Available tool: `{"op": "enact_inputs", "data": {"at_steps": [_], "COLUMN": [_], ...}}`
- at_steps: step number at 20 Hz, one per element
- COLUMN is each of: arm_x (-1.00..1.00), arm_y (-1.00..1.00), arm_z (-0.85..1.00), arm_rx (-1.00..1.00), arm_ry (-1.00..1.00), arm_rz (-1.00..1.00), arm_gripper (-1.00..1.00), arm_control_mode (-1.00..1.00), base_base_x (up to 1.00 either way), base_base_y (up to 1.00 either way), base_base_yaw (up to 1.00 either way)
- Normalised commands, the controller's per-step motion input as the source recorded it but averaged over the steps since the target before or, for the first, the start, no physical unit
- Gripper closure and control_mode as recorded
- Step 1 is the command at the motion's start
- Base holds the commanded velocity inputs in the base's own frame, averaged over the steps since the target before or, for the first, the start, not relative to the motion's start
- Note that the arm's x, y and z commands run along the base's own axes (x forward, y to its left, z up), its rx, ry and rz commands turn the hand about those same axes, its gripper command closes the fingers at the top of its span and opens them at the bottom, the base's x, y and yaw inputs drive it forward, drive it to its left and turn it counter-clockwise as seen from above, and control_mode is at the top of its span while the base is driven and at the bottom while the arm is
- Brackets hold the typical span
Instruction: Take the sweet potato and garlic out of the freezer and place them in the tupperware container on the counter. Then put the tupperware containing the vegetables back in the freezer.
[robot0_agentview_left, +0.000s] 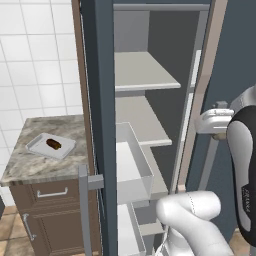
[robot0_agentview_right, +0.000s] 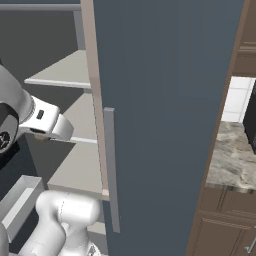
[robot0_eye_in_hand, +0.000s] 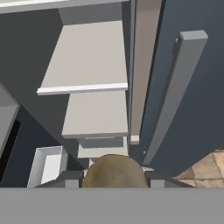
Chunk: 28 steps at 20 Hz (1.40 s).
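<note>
Sweet potato (robot0_agentview_left: 53, 144) in tupperware container (robot0_agentview_left: 37, 146) on counter (robot0_agentview_left: 35, 170), left of open freezer (robot0_agentview_left: 145, 100).

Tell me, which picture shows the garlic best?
The hand view: the garlic sits big and olive-tan right between the tool's fingertips. In the left base view, a sliver seems to peek out under the white hand; in the right base view, the arm hides it.

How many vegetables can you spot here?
2. The sweet potato lies in the tupperware container on the counter; the garlic sits between the gripper's fingertips. Others may be hidden.
</note>
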Motion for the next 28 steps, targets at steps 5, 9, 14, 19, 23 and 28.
{"op": "enact_inputs", "data": {"at_steps": [5,9,14,19,23,28], "arm_x": [0.00,-0.04,0.00,0.00,0.00,0.00], "arm_y": [0.00,0.00,0.00,0.00,0.00,0.00], "arm_z": [0.00,0.00,0.00,0.00,0.00,0.00], "arm_rx": [0.00,0.00,0.00,0.00,0.00,0.00], "arm_ry": [0.00,0.00,0.00,0.00,0.00,0.00], "arm_rz": [0.00,0.00,0.00,0.00,0.00,0.00], "arm_gripper": [1.00,1.00,1.00,1.00,1.00,1.00], "arm_control_mode": [-1.00,-1.00,1.00,1.00,1.00,1.00], "base_base_x": [0.00,0.00,-0.79,-1.00,-0.90,-0.23], "base_base_y": [0.00,0.00,0.00,0.01,0.14,0.56], "base_base_yaw": [0.00,0.00,0.00,0.00,0.00,0.00]}}
